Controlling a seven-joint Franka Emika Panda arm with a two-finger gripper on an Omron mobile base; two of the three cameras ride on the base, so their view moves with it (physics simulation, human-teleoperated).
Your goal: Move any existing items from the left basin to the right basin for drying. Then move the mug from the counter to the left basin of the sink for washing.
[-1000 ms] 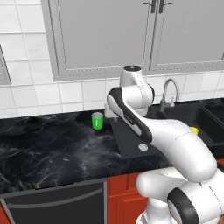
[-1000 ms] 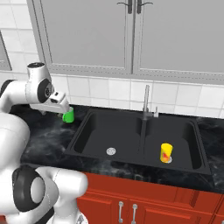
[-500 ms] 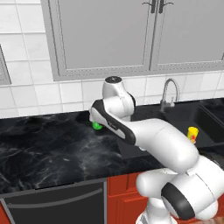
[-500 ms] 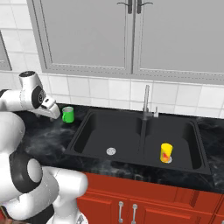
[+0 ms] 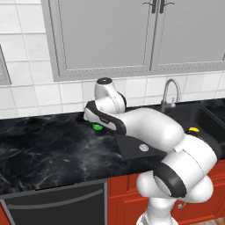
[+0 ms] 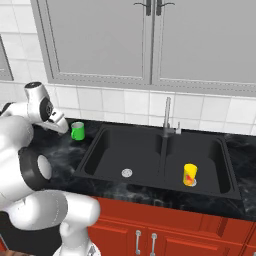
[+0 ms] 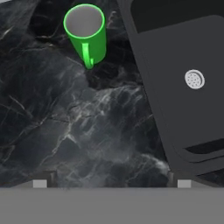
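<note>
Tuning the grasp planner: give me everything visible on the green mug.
The mug is a small bright green cylinder with a pale grey inside and one loop handle; it looks empty. It stands upright on the counter, just off the left basin, near the tiled wall. Nothing grips it; the handle faces the hand camera.

The left base view looks forward and down from behind the arm's left; the counter (image 5: 48,149) fills its lower left. The right base view looks from the other side, centring the sink (image 6: 160,157). The hand view looks close and straight down. All three share the mug (image 5: 97,127) (image 6: 77,131) (image 7: 85,33) and the left basin (image 6: 127,152) (image 7: 175,87).
</note>
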